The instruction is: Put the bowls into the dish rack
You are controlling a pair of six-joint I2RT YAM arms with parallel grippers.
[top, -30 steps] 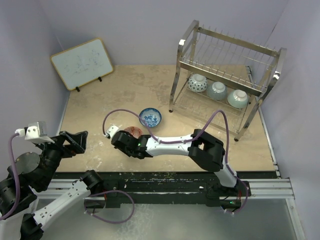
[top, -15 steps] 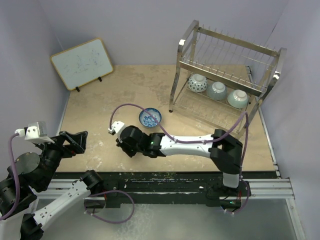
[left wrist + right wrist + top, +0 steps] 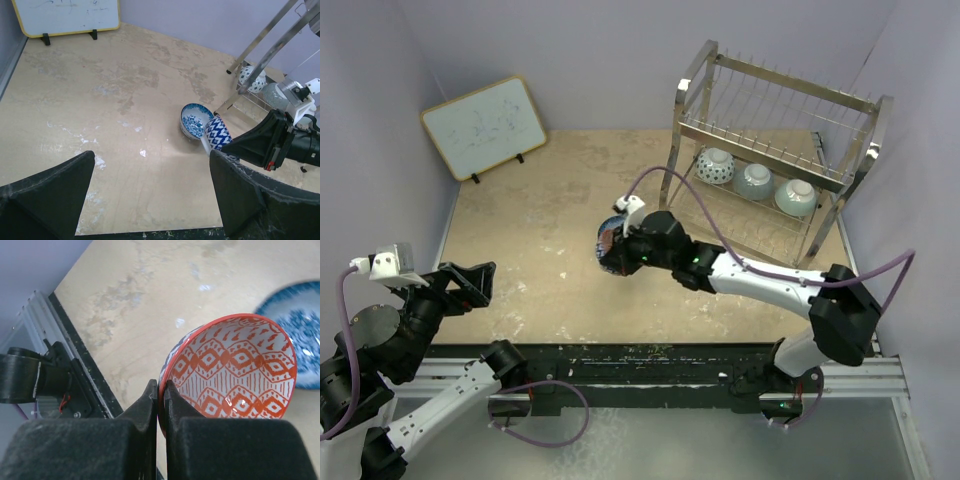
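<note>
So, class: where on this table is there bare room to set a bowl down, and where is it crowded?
Free: the wide tabletop between the whiteboard and the blue-and-white bowl. The upper tier of the dish rack holds nothing. Crowded: by the rack's left leg, where the right arm holds the red-orange bowl beside the blue-and-white one.

Beige mottled stone-look worktop [image 3: 520, 230], scuffed, with white flecks [image 3: 142, 153] toward the front left. Directly on it: yellow-framed whiteboard on black feet [image 3: 483, 127], far left corner, tilted back. Tall silver wire dish rack [image 3: 760, 155] on tubular legs, far right. Small round blue-and-white patterned ceramic bowl [image 3: 194, 120], upright, mid-worktop, near the rack's front-left leg, not touching it.
</note>
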